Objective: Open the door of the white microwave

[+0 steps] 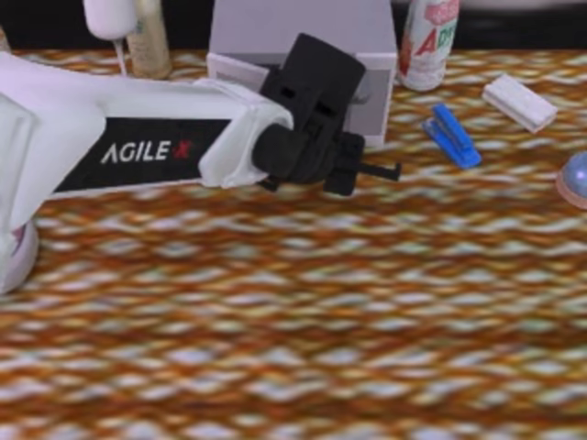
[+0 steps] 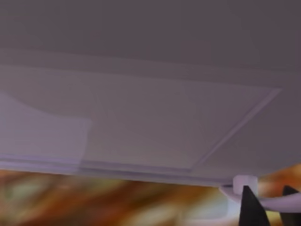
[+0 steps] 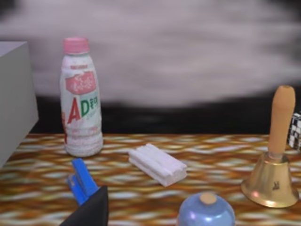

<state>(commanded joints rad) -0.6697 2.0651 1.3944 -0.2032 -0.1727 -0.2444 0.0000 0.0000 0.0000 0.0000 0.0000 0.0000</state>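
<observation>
The white microwave [image 1: 303, 37] stands at the table's [image 1: 293, 321] far edge, its door [image 2: 141, 122] facing forward. The left end effector [image 1: 371, 170] sits at the door's front, fingers [image 2: 251, 207] narrowly parted around the handle [image 2: 263, 200]. A drink bottle [image 1: 429, 41], blue stapler [image 1: 452, 135] and white block [image 1: 519, 103] lie right of the microwave.

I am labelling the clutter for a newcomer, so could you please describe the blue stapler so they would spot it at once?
Find the white microwave at the far edge of the table. Just right of it stands a pink-capped bottle, and the blue stapler lies flat in front of that bottle. It is the only bright blue thing there, slimmer than the white block to its right.
</observation>
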